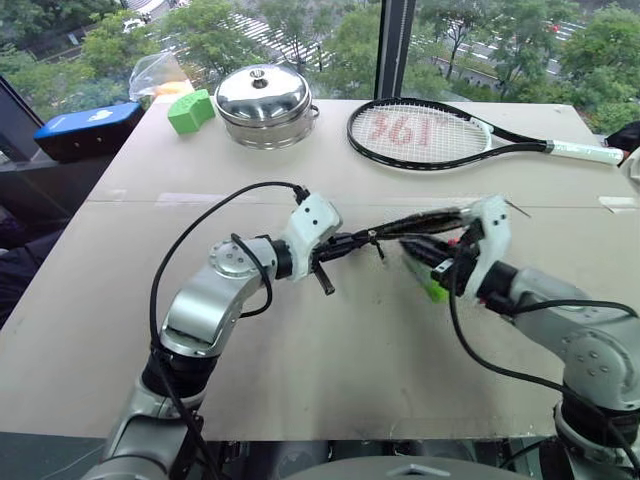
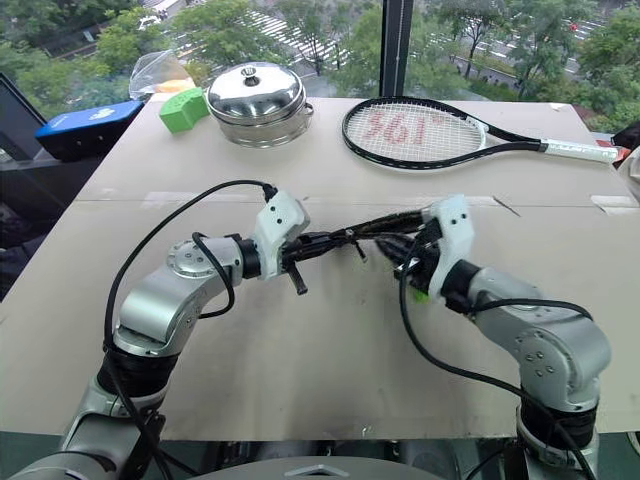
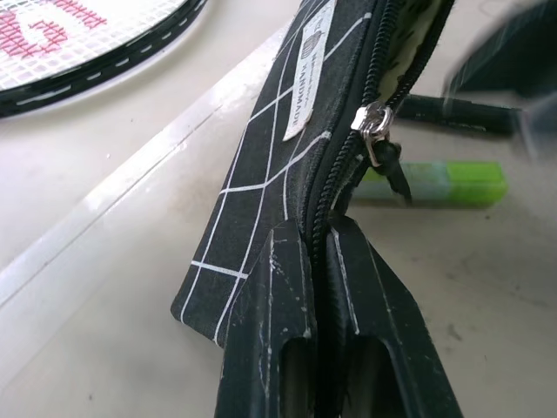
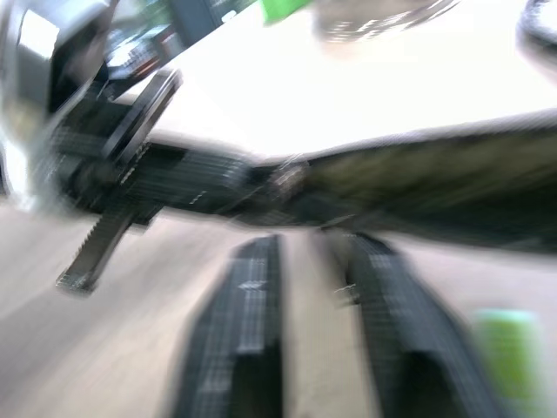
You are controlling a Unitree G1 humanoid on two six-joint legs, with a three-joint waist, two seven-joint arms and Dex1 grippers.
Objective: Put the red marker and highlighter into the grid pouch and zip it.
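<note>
The left claw [image 3: 326, 261] is clamped on the grid pouch [image 3: 287, 157], whose white label has printed lettering. The right claw [image 4: 305, 287] is open, empty. The tennis racket [image 1: 420, 135] shows red "361" on its strings.

a: the flat black grid-lined fabric pouch [image 3: 287, 165] is cut off at the top edge of the left wrist view, so its far end is out of frame.

b: and the right wrist view is smeared; the chunky pale green highlighter [image 4: 512, 357] at lower right is just a blur.
</note>
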